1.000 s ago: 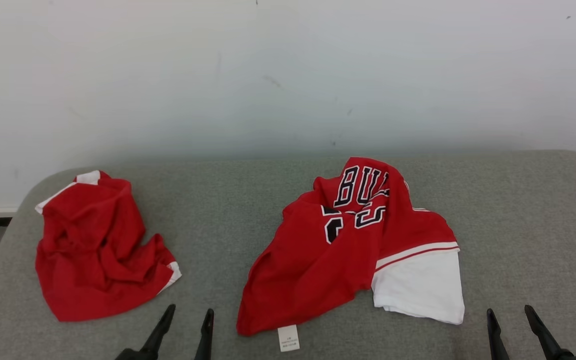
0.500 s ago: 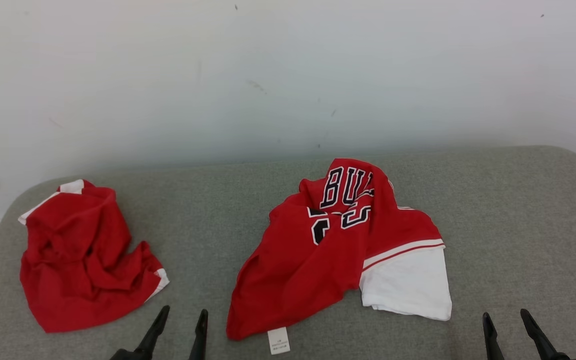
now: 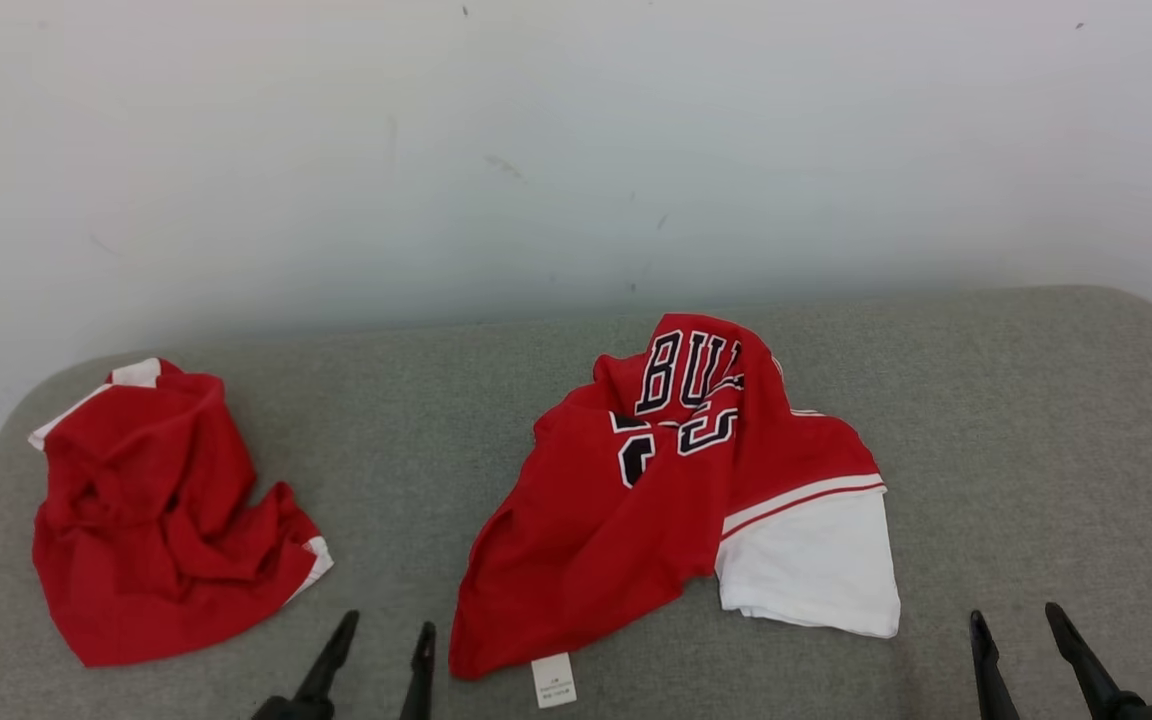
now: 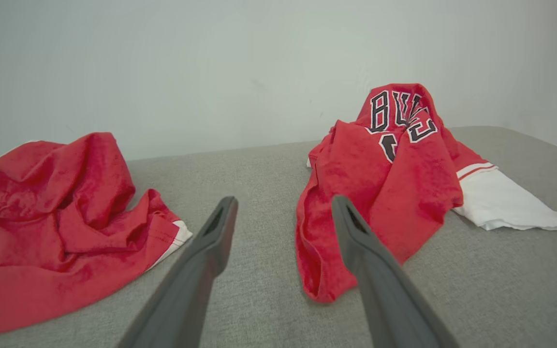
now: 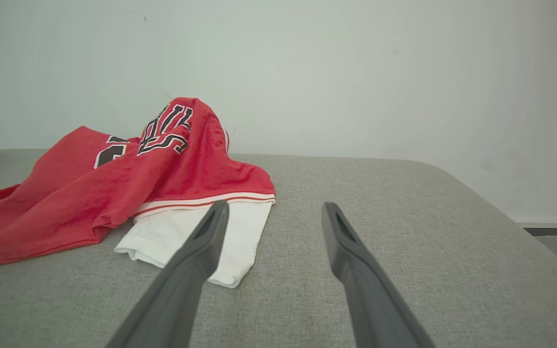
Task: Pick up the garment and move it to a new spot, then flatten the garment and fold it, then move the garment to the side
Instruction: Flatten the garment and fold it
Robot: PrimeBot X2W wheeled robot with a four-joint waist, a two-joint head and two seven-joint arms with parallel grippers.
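Nearest the robot, the left gripper [image 3: 388, 625] hovers just left of the jersey's [image 3: 626, 530] near corner, its fingers spread wide and holding nothing. A narrow strip of grey cloth shows between the closer finger and the red hem. The right gripper [image 3: 1015, 612] sits to the right of the jersey, a little way off from its white part [image 3: 816, 565]. Its fingers are also wide apart and hold nothing.

The jersey lies crumpled on the counter [image 3: 1036, 420], roughly in the middle of its width. A small white label [image 3: 553, 680] sticks out from the near hem. The red body slopes up from that hem to a raised hump at the far end, where black letters edged in white [image 3: 691, 375] read "BUL" before the folds swallow the rest. Part of a number shows just below them. The white part lies flat on the jersey's right side, below a white and red stripe.

Well to the left of the jersey, a second red shirt [image 3: 146, 530] lies bunched in a heap — white trim shows at its far corner and its near right edge. Beyond the jersey, the counter ends at a plain pale wall [image 3: 576, 150].
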